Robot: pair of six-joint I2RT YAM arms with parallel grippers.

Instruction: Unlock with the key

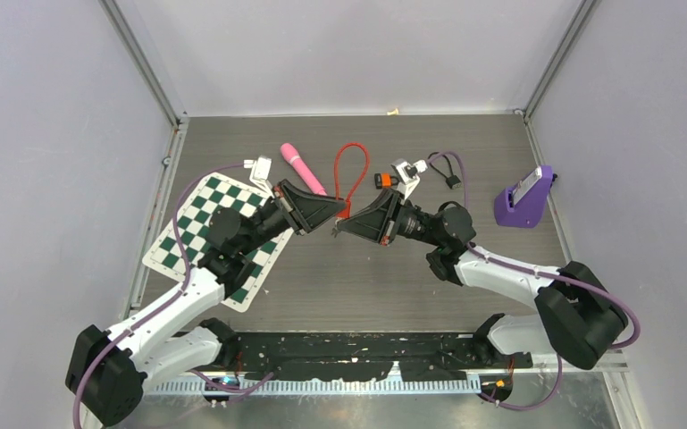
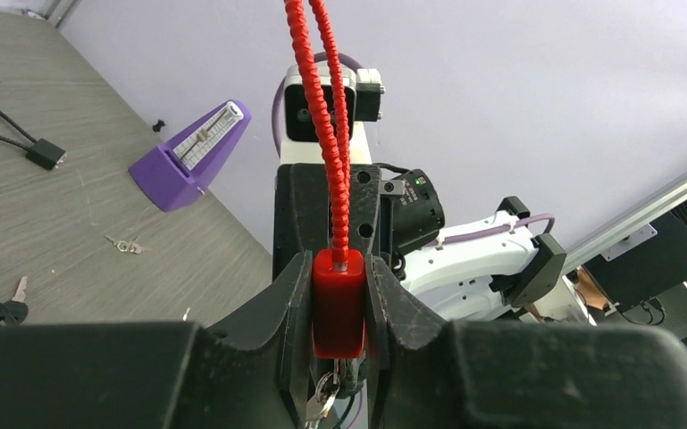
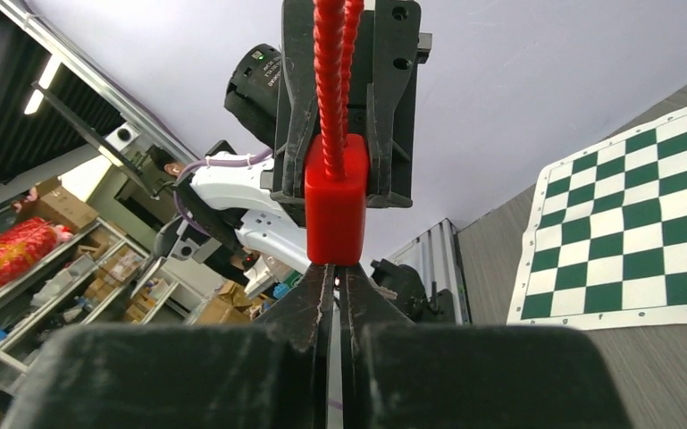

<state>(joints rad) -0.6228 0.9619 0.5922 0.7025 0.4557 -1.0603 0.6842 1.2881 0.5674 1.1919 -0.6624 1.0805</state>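
A red padlock body with a red ribbed cable loop is held above the table's middle. My left gripper is shut on the padlock's sides, as the left wrist view shows. The cable rises from the lock's top. A silver key with a ring sticks out of the lock's underside. My right gripper meets the lock from the opposite side. In the right wrist view its jaws are pressed nearly together right under the red lock. The key blade is hidden between them.
A green-and-white chessboard mat lies at the left. A pink cylinder, a black-and-orange device and a black cable lie behind. A purple metronome stands at the right. Spare keys lie on the table.
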